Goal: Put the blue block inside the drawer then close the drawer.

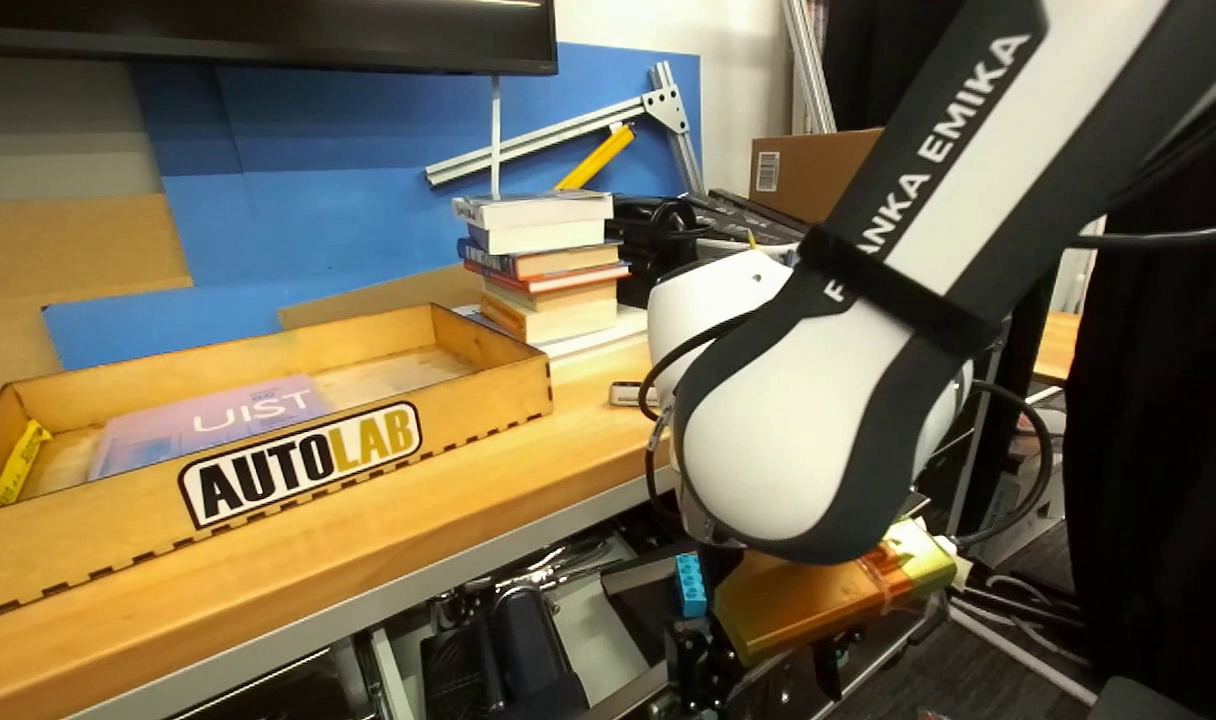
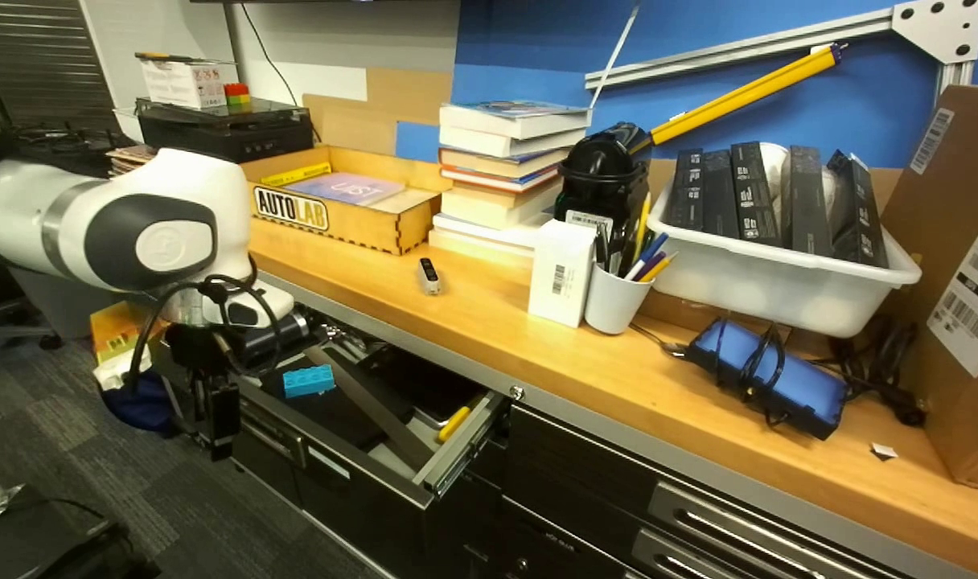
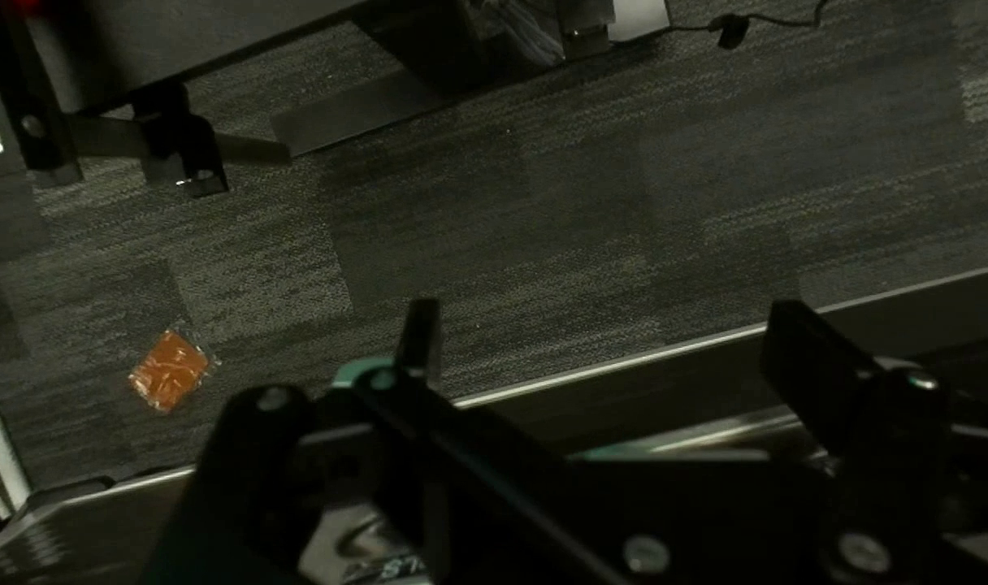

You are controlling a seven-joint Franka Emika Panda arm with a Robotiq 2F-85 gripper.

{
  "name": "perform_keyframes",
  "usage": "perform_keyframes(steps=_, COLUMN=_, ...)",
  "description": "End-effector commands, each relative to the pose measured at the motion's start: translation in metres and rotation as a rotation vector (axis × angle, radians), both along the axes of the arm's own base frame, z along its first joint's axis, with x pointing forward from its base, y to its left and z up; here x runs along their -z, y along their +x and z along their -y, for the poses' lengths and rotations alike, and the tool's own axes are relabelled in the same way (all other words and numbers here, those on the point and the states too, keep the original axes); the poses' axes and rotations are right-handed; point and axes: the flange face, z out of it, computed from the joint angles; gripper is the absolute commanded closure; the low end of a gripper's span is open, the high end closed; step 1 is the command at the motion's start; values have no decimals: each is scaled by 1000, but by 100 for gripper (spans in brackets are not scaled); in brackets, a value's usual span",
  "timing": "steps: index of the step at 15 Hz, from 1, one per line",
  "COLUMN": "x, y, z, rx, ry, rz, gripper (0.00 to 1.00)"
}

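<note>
The blue block [image 2: 309, 380] is a small teal brick lying on dark items in the open drawer [image 2: 360, 490]. It also shows in an exterior view [image 1: 690, 585], just beside the gripper in the picture. The drawer is pulled out, and its pale floor [image 1: 590, 630] shows there. My gripper [image 2: 215, 438] points down at the drawer's front, outside it and apart from the block. In the wrist view the fingers [image 3: 606, 333] are wide apart with nothing between them. Floor and a dark, bright-edged front lie below. The block is out of the wrist view.
A wooden AUTOLAB tray [image 1: 488, 395], books [image 2: 501, 173], a small grey piece [image 2: 429, 277] and a white box [image 2: 555, 273] stand on the worktop [image 2: 360, 273] above the drawer. Other tools fill the drawer. An orange wrapper [image 3: 170, 371] lies on the floor.
</note>
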Motion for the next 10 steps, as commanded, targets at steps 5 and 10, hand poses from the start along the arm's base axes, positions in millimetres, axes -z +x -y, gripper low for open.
perform_keyframes(steps=5, x=-2, y=65, z=25, rx=299, ry=-35, rz=71, gripper=0)
perform_keyframes(steps=10, x=4, y=102, z=45, rx=299, ry=-51, rz=25, gripper=0)
